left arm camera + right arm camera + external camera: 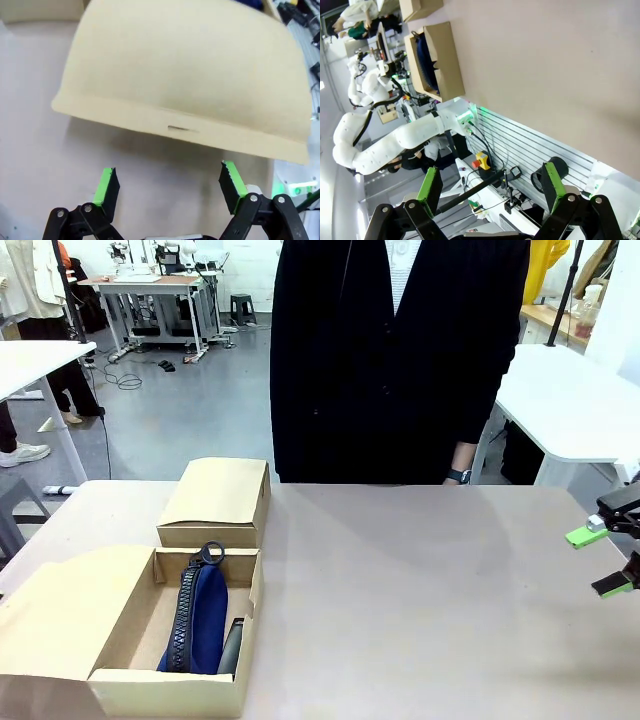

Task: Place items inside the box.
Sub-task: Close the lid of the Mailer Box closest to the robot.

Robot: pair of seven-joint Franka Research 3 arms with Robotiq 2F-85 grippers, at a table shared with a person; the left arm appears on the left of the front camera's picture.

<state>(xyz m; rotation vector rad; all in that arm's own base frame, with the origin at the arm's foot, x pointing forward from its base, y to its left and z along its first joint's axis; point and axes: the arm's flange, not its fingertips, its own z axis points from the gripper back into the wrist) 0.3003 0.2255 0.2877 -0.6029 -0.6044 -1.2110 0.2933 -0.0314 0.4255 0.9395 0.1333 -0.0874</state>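
One larger plain brown cardboard box [130, 665] sits at the lower left of the front view, its wide hinged flap lid [60, 615] folded open toward the left edge. Inside, counted: one dark blue zip pouch [200, 618] lying lengthwise with its black zipper and ring pull toward the far end, and one dark grey item [232, 645] just beside it on the right, too hidden to identify. One smaller brown cardboard box [215, 502], closed, stands just behind the open one, higher in the frame. The beige tabletop [420, 600] spreads right from the boxes. One person in a dark coat [400, 360] stands at the far edge, upper centre, a wristwatch [458, 476] showing at the cuff. Right gripper [603, 558] enters at the right edge of the front view, well apart from both boxes, its two green-padded fingers spread with nothing between them; the right wrist view shows the same pair [490, 192] standing wide, with the open box [437, 60] small at upper left and the white left arm [395, 140] below it. In the left wrist view the left gripper [170, 187] has its fingers apart and empty, above the table, with the pale flap lid [190, 75] filling the upper frame.
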